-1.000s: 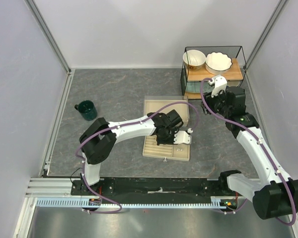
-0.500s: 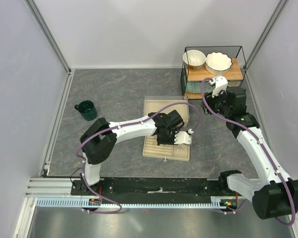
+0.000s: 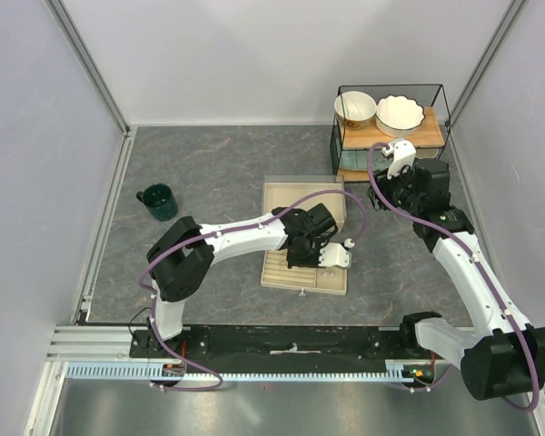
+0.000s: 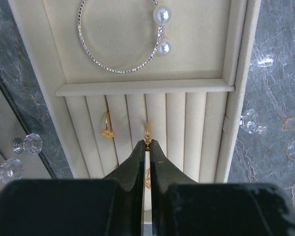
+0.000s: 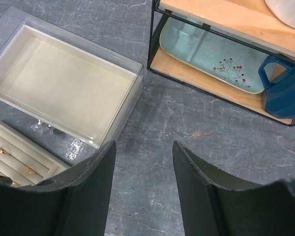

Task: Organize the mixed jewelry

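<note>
1. Tray (image 4: pixel 238 73): a wide compartment lies beyond the ribbed slots, and the grooves run straight away from the left pincer (image 4: pixel 147 143).
2. Right pincer (image 5: pixel 143 147): about half open and holding nothing. It hangs over the table (image 5: pixel 187 123) near the lid (image 5: pixel 64 83), well apart from the slots, so the left arm is nearer.
3. Left pincer: closed, tips in a middle groove, apparently nipping a gold ring (image 4: pixel 147 133).
4. Hoop (image 4: pixel 119 72): silvery with two pearls, lying flat in the wide compartment.
5. Gold ring: upright at the tips, band along the groove. A second ring (image 4: pixel 106 132) sits in a nearby groove.
</note>
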Motion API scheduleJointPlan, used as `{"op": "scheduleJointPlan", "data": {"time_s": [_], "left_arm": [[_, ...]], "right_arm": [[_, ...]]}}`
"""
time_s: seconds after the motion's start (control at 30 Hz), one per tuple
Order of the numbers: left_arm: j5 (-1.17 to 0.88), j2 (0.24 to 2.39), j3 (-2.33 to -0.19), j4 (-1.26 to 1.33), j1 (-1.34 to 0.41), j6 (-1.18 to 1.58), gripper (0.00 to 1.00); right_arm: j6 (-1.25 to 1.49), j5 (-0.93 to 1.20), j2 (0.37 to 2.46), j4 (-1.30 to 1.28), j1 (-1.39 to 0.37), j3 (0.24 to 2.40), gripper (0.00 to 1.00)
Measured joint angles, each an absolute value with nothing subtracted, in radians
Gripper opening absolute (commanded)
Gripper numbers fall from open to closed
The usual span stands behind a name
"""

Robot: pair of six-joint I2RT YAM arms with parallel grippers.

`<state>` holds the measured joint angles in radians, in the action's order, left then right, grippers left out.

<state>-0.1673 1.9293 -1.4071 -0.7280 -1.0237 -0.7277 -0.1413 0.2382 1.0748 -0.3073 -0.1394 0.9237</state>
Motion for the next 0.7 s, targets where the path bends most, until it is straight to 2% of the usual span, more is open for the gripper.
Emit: {"op": "scheduleJointPlan", "data": {"time_s": [0.7], "left_arm": [[-0.163, 1.97, -1.433, -0.733, -1.024, -0.728, 0.02]], "right_arm": [[-0.141, 0.258, 1.073, -0.303, -0.137, 0.896, 0.57]]}}
